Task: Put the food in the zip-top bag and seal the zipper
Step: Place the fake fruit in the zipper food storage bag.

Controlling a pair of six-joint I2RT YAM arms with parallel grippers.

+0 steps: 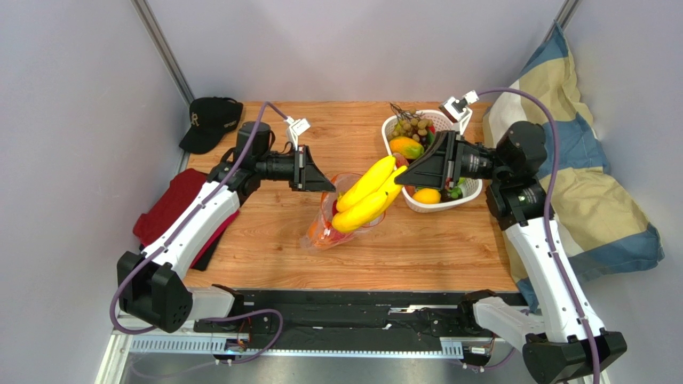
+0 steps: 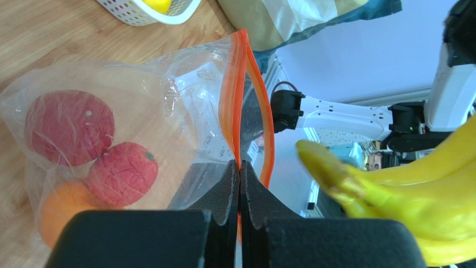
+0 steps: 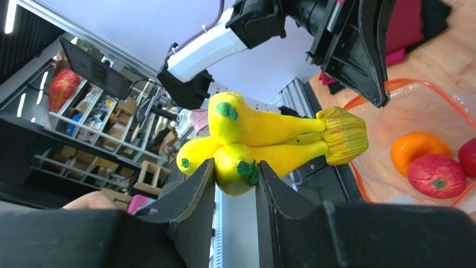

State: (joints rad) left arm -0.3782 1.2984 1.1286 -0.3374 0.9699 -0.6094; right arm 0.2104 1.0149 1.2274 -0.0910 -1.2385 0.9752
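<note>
The clear zip-top bag [image 1: 327,224] stands mid-table, its mouth held up and open. My left gripper [image 1: 327,185] is shut on the orange-red zipper strip [image 2: 239,106] at the rim. Inside the bag lie two red round fruits [image 2: 70,127] and an orange [image 2: 64,209]. My right gripper [image 1: 407,171] is shut on a bunch of yellow bananas [image 1: 367,196], pinching one banana's green-tipped end [image 3: 237,170]. The bunch hangs tilted over the bag's mouth, its stem end [image 3: 342,135] nearest the opening. The slider tab is not visible.
A white lattice basket [image 1: 399,132] at the back right holds grapes, a mango and other fruit. A black cap [image 1: 210,122] and a red cloth [image 1: 172,206] lie at the table's left side. A striped cushion [image 1: 593,184] rests off the right edge.
</note>
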